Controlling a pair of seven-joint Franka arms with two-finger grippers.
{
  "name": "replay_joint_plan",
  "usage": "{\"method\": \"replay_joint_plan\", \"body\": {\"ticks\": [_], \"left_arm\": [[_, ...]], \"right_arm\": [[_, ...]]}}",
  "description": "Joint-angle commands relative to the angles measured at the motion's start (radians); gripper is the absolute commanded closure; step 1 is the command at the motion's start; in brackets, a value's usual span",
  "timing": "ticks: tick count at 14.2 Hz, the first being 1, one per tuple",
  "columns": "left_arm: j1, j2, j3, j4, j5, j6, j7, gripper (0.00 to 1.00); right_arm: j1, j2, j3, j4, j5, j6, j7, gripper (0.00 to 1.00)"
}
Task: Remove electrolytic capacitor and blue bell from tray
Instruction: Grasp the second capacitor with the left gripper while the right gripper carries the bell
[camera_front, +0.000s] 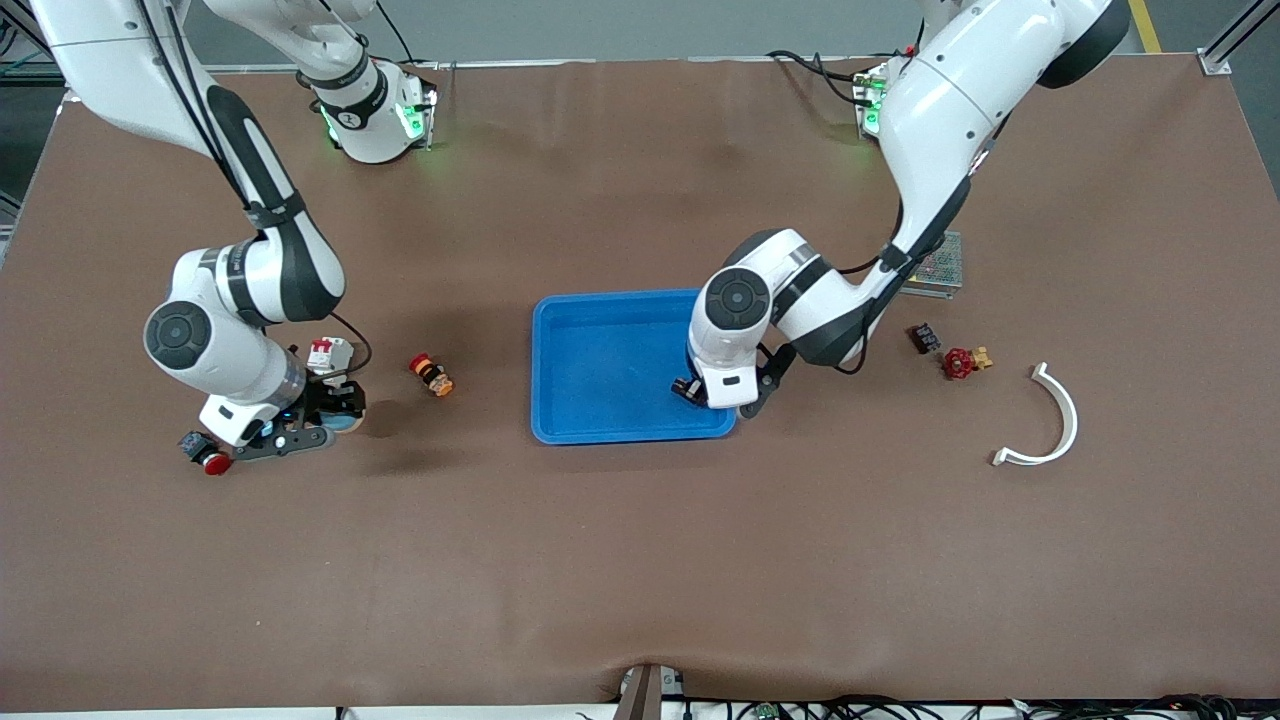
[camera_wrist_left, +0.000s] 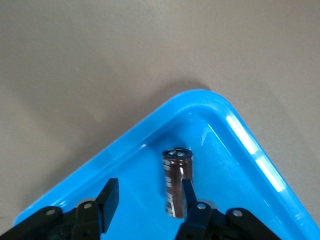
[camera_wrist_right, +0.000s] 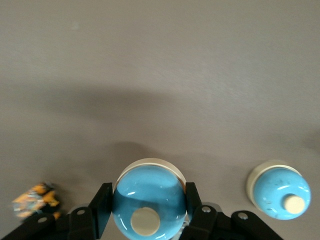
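Observation:
A dark brown capacitor (camera_wrist_left: 177, 181) lies in a corner of the blue tray (camera_wrist_left: 240, 165), touching one fingertip (camera_wrist_left: 189, 196). My left gripper (camera_wrist_left: 150, 200) is open around it and sits low over the tray corner (camera_front: 712, 395) nearest the left arm's end. The tray (camera_front: 610, 360) lies mid-table. My right gripper (camera_wrist_right: 148, 205) is shut on a blue domed bell (camera_wrist_right: 148, 200) with a cream button, over the table toward the right arm's end (camera_front: 330, 420). A second, similar blue bell (camera_wrist_right: 277, 192) sits on the table beside it.
Near the right gripper lie a red-and-white part (camera_front: 328, 352), an orange-and-black button (camera_front: 432, 375) and a red push button (camera_front: 205, 455). Toward the left arm's end are a metal mesh box (camera_front: 935, 268), a small black part (camera_front: 925, 338), a red valve (camera_front: 962, 362) and a white curved piece (camera_front: 1050, 420).

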Motion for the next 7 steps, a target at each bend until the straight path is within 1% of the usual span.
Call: {"method": "replay_joint_plan", "body": {"ticks": [1,3,5,7], "left_arm": [[-0.036,0.039,0.025,0.052,0.022,0.031,-0.054,0.42],[-0.047,0.051,0.032,0.058,0.022,0.066,-0.08,0.42],[-0.064,0.062,0.051,0.062,0.022,0.097,-0.096,0.42],[-0.09,0.073,0.08,0.064,0.022,0.098,-0.096,0.44]], "right_arm": [[-0.011,-0.013,0.019,-0.042,0.015,0.057,-0.017,1.0],[-0.007,-0.007,0.019,-0.068,0.015,0.131,-0.014,1.0],[-0.002,0.027,0.019,-0.091,0.015,0.215,-0.006,1.0],[-0.001,0.059,0.019,-0.096,0.015,0.263,-0.005,1.0]]}}
